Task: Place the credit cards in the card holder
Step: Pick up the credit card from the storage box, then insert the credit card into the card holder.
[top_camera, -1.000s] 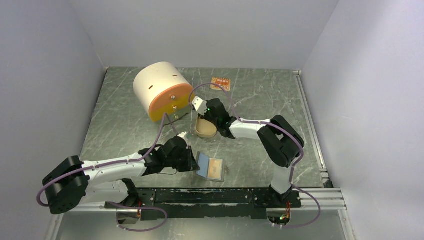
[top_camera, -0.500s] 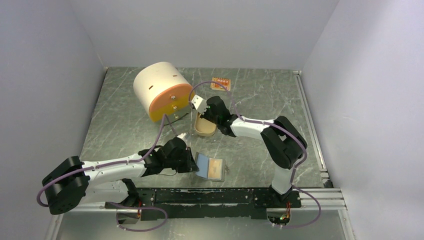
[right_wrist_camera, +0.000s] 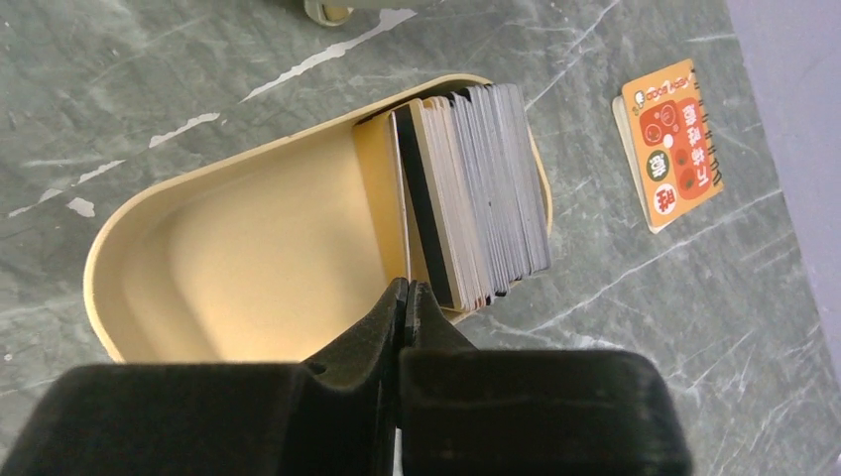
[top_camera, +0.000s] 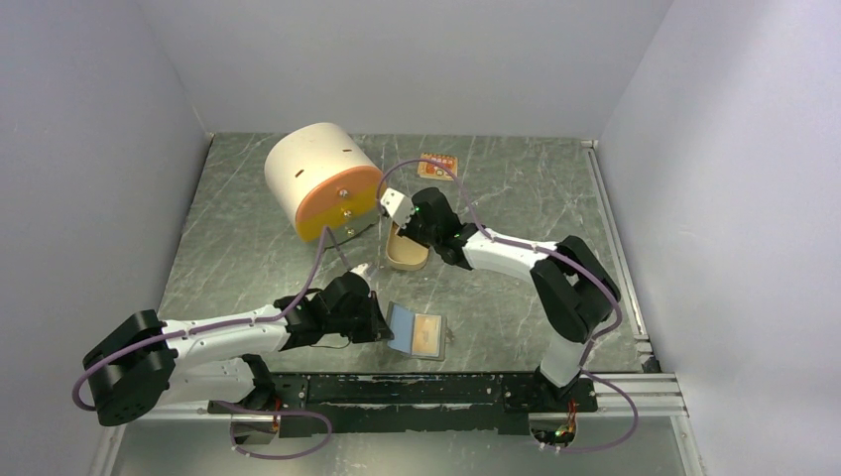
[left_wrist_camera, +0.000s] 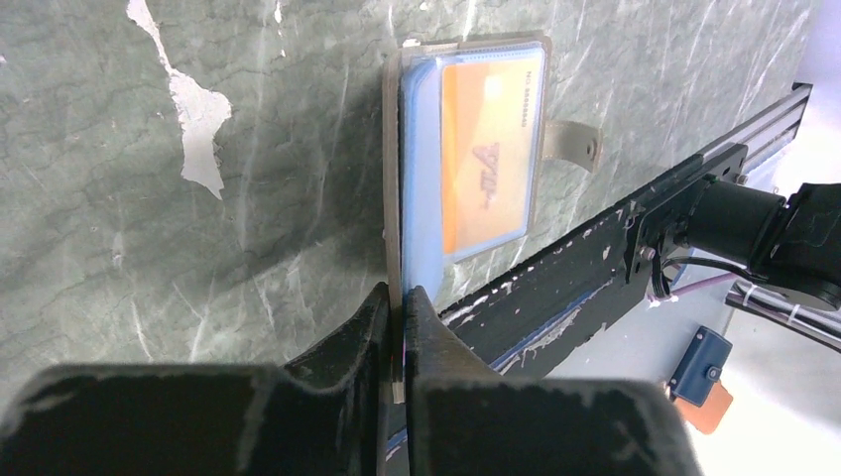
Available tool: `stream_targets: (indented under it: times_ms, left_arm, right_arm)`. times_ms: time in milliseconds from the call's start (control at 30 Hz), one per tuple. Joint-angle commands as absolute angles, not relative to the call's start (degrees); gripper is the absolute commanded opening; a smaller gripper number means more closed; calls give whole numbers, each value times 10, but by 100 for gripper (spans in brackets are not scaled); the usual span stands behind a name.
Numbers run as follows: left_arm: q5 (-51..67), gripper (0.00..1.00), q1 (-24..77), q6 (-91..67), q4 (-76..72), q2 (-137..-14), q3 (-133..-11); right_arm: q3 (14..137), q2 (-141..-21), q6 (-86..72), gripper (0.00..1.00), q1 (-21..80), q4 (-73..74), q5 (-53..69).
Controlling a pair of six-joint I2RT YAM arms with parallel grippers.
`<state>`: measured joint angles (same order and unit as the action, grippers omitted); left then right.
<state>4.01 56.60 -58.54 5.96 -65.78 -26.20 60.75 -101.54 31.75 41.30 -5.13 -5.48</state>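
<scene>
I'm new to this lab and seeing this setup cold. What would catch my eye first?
Probably the big cream drum with an orange face, lying toward the table's far left. Then the tan oval tin mid-table, a tight stack of cards on edge at one end, and the open card holder near the front rail, showing an orange card, its edge pinched by the left gripper.

You are holding your left arm [top_camera: 228, 332] low, reaching to the right, the left gripper [left_wrist_camera: 402, 291] pinching tight. Your right arm [top_camera: 516, 253] is stretching forward and leftward, the right gripper [right_wrist_camera: 407, 286] pressing its jaws together.
</scene>
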Motion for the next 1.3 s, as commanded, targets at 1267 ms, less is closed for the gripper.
stream_targets:
  times_ms: [1267]
  left_arm:
    - [28, 16, 518, -641, 31, -638, -207]
  right_arm:
    - [405, -569, -283, 0, 410, 93, 93]
